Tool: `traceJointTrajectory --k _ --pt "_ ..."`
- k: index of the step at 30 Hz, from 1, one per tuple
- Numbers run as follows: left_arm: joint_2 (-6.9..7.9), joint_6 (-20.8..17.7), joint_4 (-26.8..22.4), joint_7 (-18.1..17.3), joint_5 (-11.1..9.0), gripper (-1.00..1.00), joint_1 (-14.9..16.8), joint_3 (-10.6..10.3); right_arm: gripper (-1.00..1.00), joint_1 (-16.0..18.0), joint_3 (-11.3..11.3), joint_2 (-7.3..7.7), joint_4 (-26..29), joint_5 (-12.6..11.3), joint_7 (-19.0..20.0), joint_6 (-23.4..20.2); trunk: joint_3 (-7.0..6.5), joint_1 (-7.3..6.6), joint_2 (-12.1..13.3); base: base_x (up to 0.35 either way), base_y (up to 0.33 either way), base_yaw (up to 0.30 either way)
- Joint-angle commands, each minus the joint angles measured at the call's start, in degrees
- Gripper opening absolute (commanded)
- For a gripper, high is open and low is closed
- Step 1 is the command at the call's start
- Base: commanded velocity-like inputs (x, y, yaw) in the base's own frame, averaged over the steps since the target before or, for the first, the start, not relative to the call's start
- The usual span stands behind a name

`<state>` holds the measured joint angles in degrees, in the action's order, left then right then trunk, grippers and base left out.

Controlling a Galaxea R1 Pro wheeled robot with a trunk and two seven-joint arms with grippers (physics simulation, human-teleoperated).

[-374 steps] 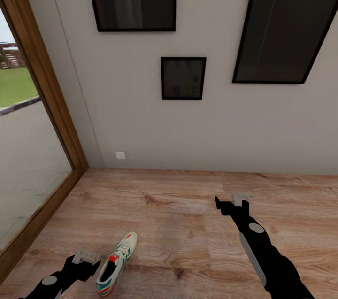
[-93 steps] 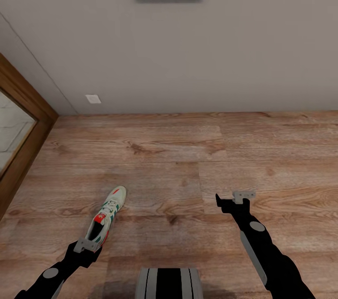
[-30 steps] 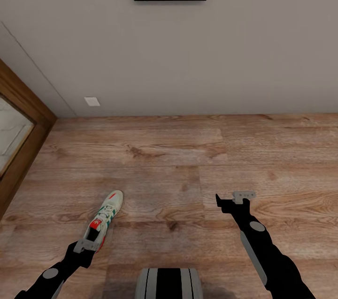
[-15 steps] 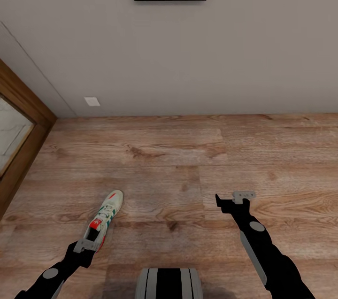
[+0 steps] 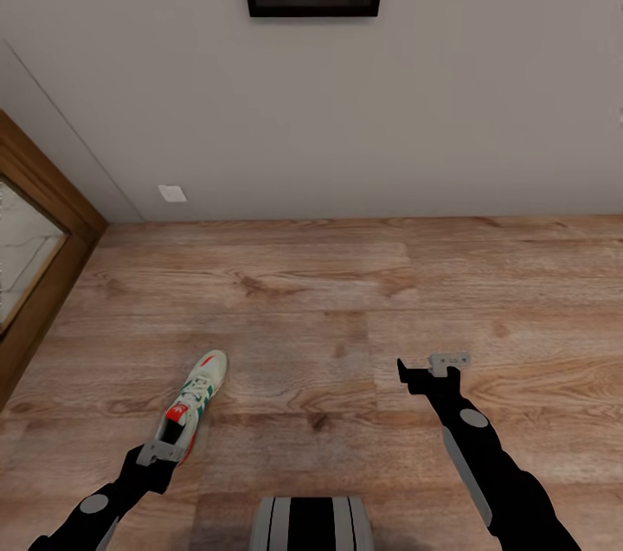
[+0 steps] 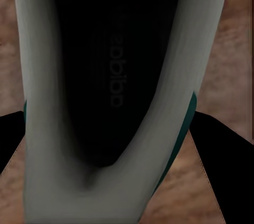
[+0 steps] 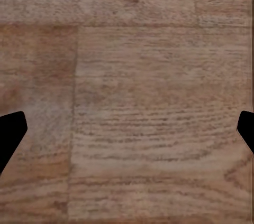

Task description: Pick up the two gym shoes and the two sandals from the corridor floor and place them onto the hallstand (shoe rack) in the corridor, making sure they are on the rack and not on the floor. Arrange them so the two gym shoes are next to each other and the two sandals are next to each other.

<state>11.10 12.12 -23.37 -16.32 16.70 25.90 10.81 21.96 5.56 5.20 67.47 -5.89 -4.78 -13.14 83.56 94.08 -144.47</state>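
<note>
The floor point(image 5: 346, 291) is light brown wood plank. One sneaker point(image 5: 195, 404) is held over it in the left gripper. Its toe points toward the wall.

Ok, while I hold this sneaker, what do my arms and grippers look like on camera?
Both arms are black with pale grey oval patches on the forearms. The left gripper and right gripper each carry a small light grey bracket. In the right wrist view the fingertips are plain black.
</note>
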Motion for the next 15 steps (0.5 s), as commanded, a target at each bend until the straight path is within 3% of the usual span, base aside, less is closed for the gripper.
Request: traceJointTrajectory --k 1,15 --pt "-0.11 0.3 0.0 -0.3 0.6 -1.0 0.0 0.5 1.0 0.0 0.2 0.13 0.1 -0.6 -0.5 -0.2 -0.19 -0.03 0.0 0.0 0.0 0.0" --pt "-0.12 0.3 0.1 -0.3 0.2 -1.0 0.0 0.4 1.0 0.0 0.2 0.5 0.0 -0.5 -0.4 -0.2 -3.3 -0.39 0.2 0.0 0.0 0.0"
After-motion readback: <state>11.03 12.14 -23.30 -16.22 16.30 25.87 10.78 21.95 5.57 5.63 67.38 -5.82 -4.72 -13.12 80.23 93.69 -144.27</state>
